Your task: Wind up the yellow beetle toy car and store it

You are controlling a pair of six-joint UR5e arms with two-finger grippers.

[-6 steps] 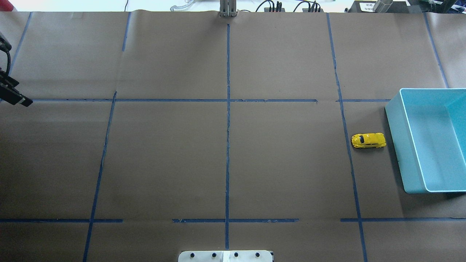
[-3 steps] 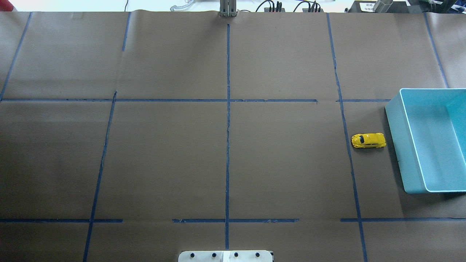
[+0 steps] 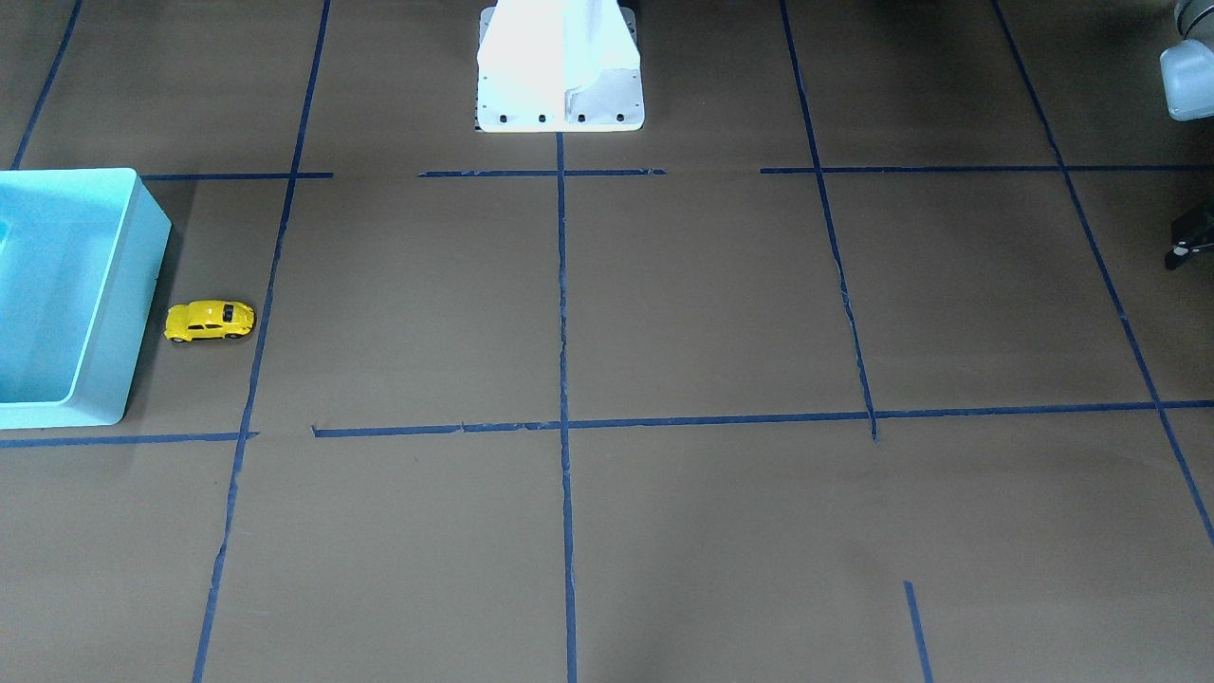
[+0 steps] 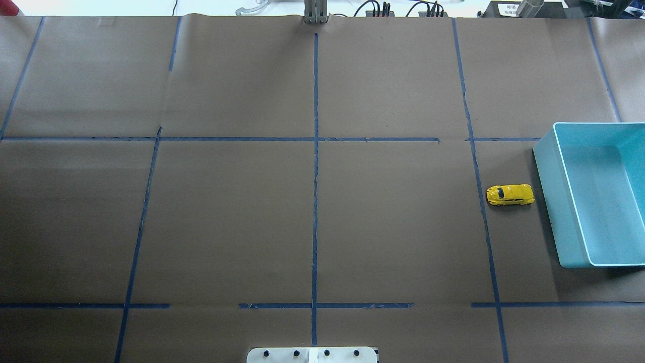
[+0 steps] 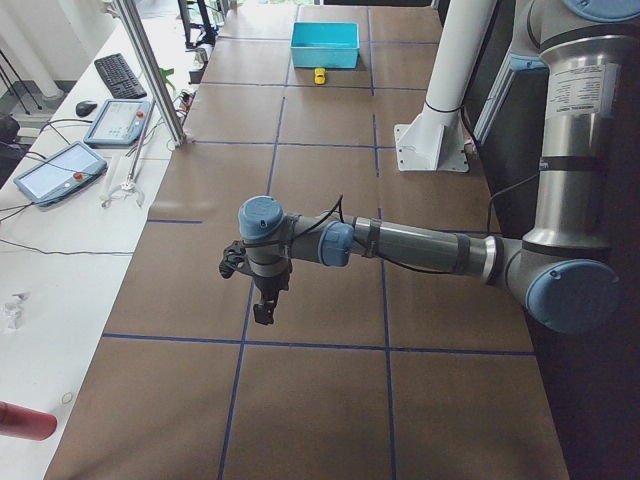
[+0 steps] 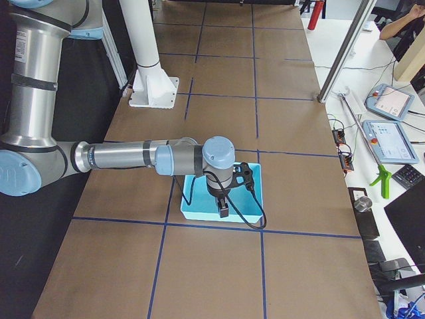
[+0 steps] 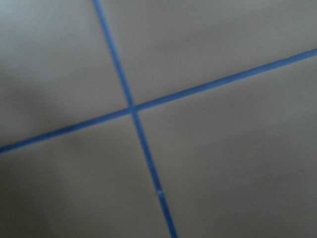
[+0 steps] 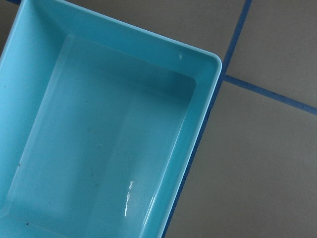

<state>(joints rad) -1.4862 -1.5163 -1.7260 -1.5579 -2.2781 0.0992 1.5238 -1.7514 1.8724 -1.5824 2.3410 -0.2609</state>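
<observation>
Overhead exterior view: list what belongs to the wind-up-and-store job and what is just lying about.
Job: yellow beetle toy car; light-blue bin, probably its storage place.
Lying about: blue tape lines; white base plate; cables past the table's far edge.

A robotics lab; tape-gridded table (image 4: pixel 227 217), robot arm (image 5: pixel 420 245), teach pendant (image 6: pixel 390 141) alongside.

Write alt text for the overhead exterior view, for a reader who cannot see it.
A tiny yellow beetle toy car sits on its wheels on the table, just left of a light-blue bin at the view's right edge, with a narrow gap between them. The table is covered in brown paper marked with a blue tape grid.
</observation>
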